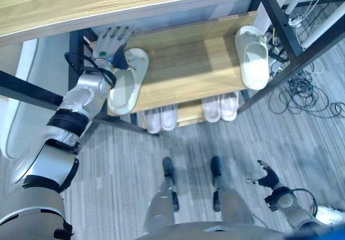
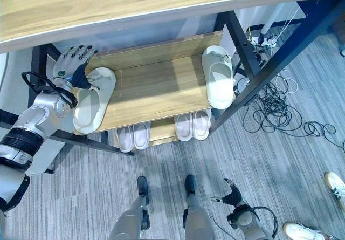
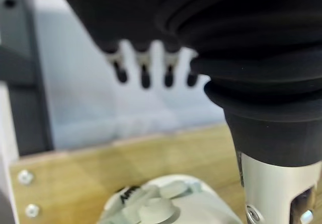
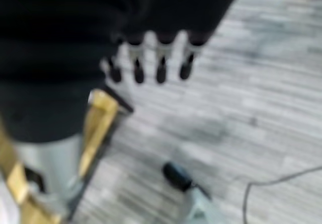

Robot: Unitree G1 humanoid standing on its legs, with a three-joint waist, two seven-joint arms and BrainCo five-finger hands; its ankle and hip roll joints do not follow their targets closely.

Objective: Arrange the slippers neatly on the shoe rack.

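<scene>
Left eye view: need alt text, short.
The robot's left hand, fingers straight, hovers over a pale slipper at the left end of a wooden shoe rack. Its mate lies at the right end; two white pairs sit below.

Head eyes look down, share shoe rack (image 1: 188,73); wrist cameras close along fingers.
</scene>
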